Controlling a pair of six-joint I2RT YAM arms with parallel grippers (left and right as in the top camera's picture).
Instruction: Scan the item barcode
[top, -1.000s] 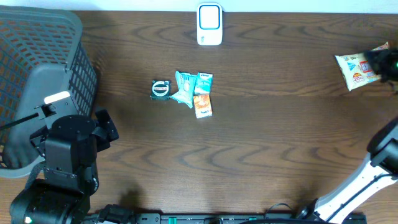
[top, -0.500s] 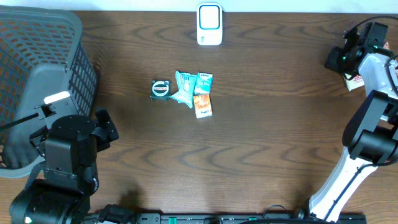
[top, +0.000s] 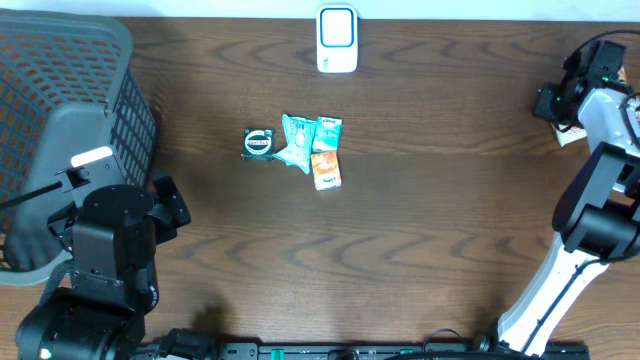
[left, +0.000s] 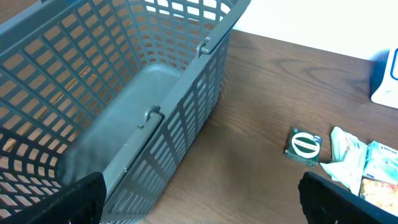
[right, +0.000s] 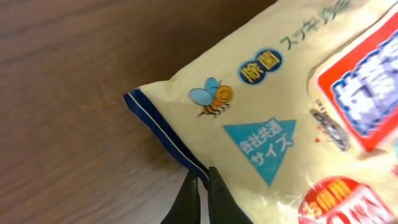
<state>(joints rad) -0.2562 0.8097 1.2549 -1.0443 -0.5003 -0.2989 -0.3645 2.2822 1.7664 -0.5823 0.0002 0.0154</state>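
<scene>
Your right arm reaches to the far right of the table, the right gripper pinched fully together with its tips against the blue-striped edge of the cream packet, while your left gripper sits near left beside the basket, spread wide and empty.

Dark wood-grain table, matt; grey plastic mesh basket; glossy film packet.

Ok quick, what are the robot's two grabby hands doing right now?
Left gripper: jaws wide open, holding nothing.
Right gripper: jaws shut at the edge of the wipes packet; whether it is really pinched cannot be told.
</scene>
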